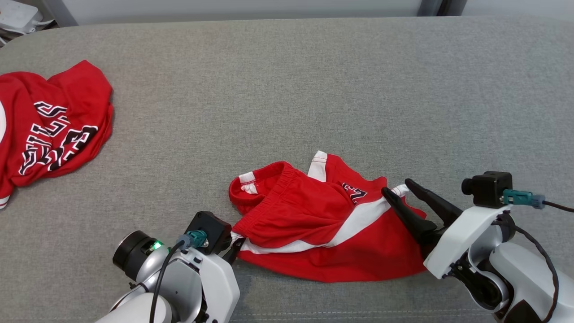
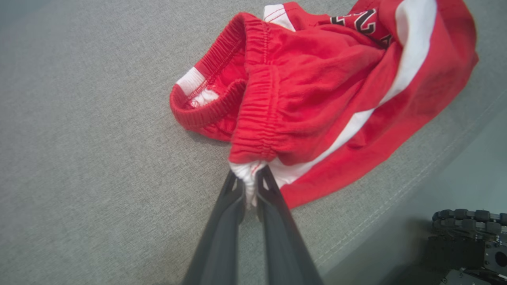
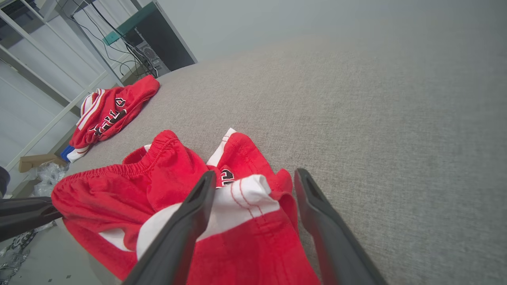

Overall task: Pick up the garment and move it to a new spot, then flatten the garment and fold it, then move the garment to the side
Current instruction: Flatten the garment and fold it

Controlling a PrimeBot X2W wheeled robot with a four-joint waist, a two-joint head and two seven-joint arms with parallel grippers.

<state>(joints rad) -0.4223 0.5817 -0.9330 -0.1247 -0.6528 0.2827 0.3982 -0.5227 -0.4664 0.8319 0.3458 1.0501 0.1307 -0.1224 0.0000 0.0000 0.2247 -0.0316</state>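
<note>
garment: red shorts with white side stripes (image 1: 314,229), bunched and partly doubled over on the grey cloth-covered counter (image 1: 287,89), close to its near edge.
lay of the cloth: waistband rumpled and gaping, one leg twisted across the other, nothing flat.
left end effector (image 2: 248,184): fingers pressed together on a white corner at the waistband end, low over the counter.
right end effector (image 3: 255,178): fingers apart, straddling the white hem corner at the opposite end, nothing pinched yet.
done: one corner secured; whether this is already the new spot cannot be told.
left to do: by my judgement nearly everything, namely the second grip, spreading flat, folding, and moving aside.
nearby: a red jersey (image 1: 49,130) heaped at the counter's far left, well apart.
</note>
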